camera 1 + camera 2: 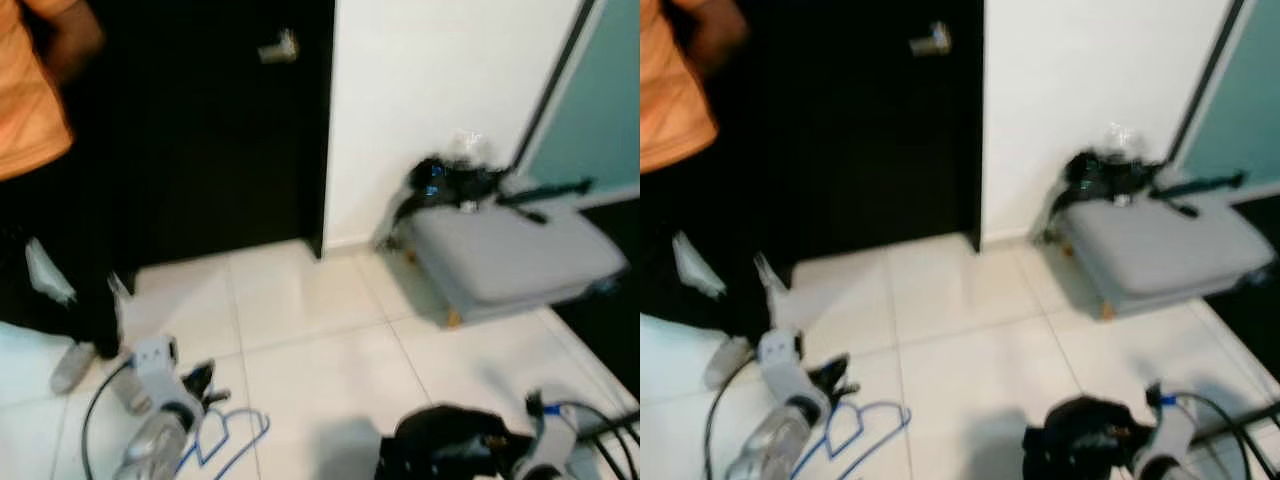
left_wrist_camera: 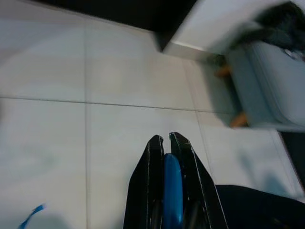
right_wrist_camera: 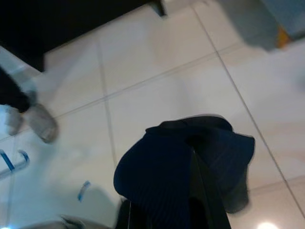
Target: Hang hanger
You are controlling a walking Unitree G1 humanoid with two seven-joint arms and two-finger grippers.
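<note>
A thin blue hanger (image 1: 228, 437) hangs low over the tiled floor, held by my left gripper (image 1: 203, 383). In the left wrist view the two black fingers (image 2: 151, 181) are shut on a blue bar of the hanger (image 2: 172, 191). My right gripper (image 1: 487, 443) is at the lower right, shut on a dark navy garment (image 1: 437, 440) that bunches over its fingers (image 3: 206, 200). The garment (image 3: 167, 176) hides most of that gripper's tips.
A person in an orange top (image 1: 30, 90) and black trousers stands at the left, shoes (image 1: 72, 367) on the white tiles. A dark door (image 1: 220, 130) with a metal handle (image 1: 278, 47) is ahead. At the right, a grey padded bench (image 1: 510, 255) carries black items.
</note>
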